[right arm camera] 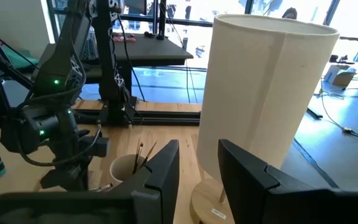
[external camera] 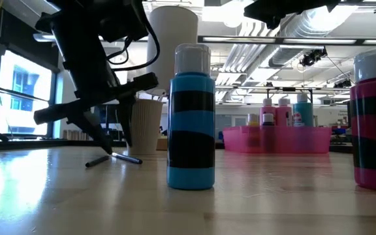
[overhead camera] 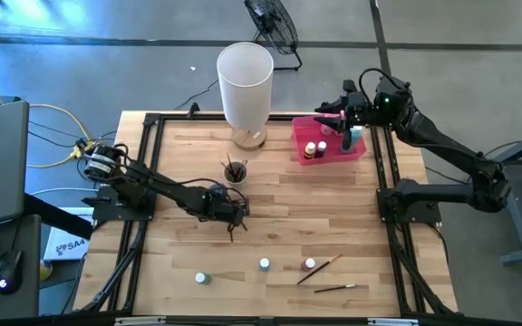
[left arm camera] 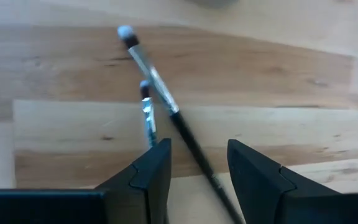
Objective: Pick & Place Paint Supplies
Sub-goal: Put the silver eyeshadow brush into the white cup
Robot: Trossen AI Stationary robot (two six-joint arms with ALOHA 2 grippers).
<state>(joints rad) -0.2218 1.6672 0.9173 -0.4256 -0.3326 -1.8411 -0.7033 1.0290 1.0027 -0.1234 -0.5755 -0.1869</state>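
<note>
Left gripper (overhead camera: 235, 215) low over the pale wooden slatted table (overhead camera: 333, 217), left of centre in the high view. Fingers apart in the left wrist view, closed on nothing. Long dark-handled paintbrush with a white tip (left arm camera: 166, 102) flat on the wood, handle running into the gap between those fingers; whether touched by either finger, cannot tell. Shorter paintbrush (left arm camera: 146, 109) just beside it, also flat on the table.

Right gripper (overhead camera: 347, 136) at upper right of the high view, above the pink rectangular plastic tray (overhead camera: 333, 159). Fingers apart and empty in the right wrist view. Five paint bottles upright inside the tray, among them a teal bottle (overhead camera: 357, 136) just beside the gripper.

Small round cup of brushes (overhead camera: 235, 170) near the table's centre, below the tall white cylinder (overhead camera: 245, 81). Along the lower edge of the high view, three small white-capped paint bottles (overhead camera: 265, 264) in a row and two more brushes (overhead camera: 318, 270) lying loose at lower right.
</note>
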